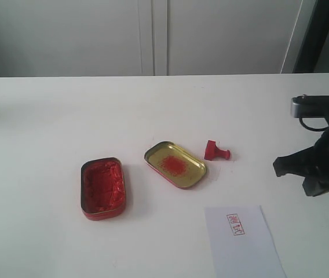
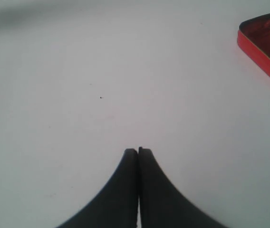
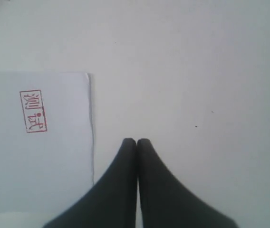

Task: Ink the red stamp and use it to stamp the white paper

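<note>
The red stamp (image 1: 215, 152) lies on its side on the white table, just right of the gold tin lid. The white paper (image 1: 242, 243) lies near the front edge and carries a small red square mark (image 1: 236, 223); the right wrist view shows the paper (image 3: 35, 142) and its mark (image 3: 33, 111) too. My right gripper (image 1: 280, 167) hangs at the right edge, shut and empty, to the right of the stamp and the paper. In its own view the right gripper (image 3: 136, 140) sits beside the paper's edge. My left gripper (image 2: 138, 150) is shut over bare table, and the exterior view does not show it.
The red ink tin (image 1: 102, 188) stands open left of centre, and its corner (image 2: 265, 40) shows in the left wrist view. The gold lid (image 1: 175, 164) with a red smear lies between the tin and the stamp. Grey cabinet doors (image 1: 153, 35) rise behind the table.
</note>
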Robot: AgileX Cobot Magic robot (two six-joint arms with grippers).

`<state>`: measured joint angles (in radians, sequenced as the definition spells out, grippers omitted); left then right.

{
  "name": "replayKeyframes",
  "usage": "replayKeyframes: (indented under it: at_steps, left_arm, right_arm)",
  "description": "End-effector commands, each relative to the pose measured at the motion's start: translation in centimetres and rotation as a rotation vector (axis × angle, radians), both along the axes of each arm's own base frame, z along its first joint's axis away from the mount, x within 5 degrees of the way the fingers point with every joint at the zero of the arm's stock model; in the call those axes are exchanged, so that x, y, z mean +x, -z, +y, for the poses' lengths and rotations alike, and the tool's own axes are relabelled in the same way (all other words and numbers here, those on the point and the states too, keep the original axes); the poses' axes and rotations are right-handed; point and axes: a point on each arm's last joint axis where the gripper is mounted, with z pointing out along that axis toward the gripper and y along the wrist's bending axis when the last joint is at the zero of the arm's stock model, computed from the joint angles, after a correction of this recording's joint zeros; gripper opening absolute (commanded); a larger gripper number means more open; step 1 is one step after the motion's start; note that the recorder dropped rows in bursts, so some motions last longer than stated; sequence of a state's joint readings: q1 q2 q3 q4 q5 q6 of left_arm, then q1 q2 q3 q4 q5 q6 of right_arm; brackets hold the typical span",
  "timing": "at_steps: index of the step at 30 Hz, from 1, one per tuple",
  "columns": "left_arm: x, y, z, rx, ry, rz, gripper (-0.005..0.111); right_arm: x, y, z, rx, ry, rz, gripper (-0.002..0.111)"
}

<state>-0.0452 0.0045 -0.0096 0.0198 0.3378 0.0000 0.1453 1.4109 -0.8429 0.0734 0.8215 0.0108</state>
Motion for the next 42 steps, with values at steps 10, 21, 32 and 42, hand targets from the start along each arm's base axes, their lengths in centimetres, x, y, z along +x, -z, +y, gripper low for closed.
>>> replayKeyframes:
  at_steps: [10,21,32,42]
  left_arm:
    - [-0.1,0.4,0.0,0.005,-0.001,0.020,0.000]
    - [-0.1,0.4,0.0,0.005,-0.001,0.020,0.000]
    - [-0.1,0.4,0.0,0.005,-0.001,0.020,0.000]
    - [-0.1,0.4,0.0,0.005,-0.001,0.020,0.000]
  right_arm:
    - [-5.4,-3.7,-1.1,0.008,-0.042,-0.299,0.000]
    - [-10.8,-6.4,-1.9,0.038,-0.033,-0.607,0.000]
    - [-16.3,-7.2,-2.6,0.066,-0.028,-0.839,0.000]
    - [-19.1,-6.3,-3.0,0.081,-0.024,-0.965,0.000]
